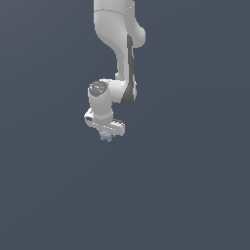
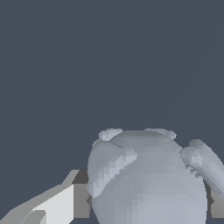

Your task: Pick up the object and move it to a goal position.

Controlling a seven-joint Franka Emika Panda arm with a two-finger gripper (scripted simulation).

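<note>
In the exterior view the white arm reaches down from above and my gripper (image 1: 106,135) sits at its lower end. The small pale grey-blue ball (image 1: 106,136) shows just under the hand, between the fingers. In the wrist view the ball (image 2: 148,183) fills the space between the two fingers (image 2: 72,203), with bumpy lobes on its surface, and both finger pads press against its sides. My gripper (image 2: 146,203) is shut on the ball.
A plain dark grey-blue surface fills both views around the arm. No other objects or edges show.
</note>
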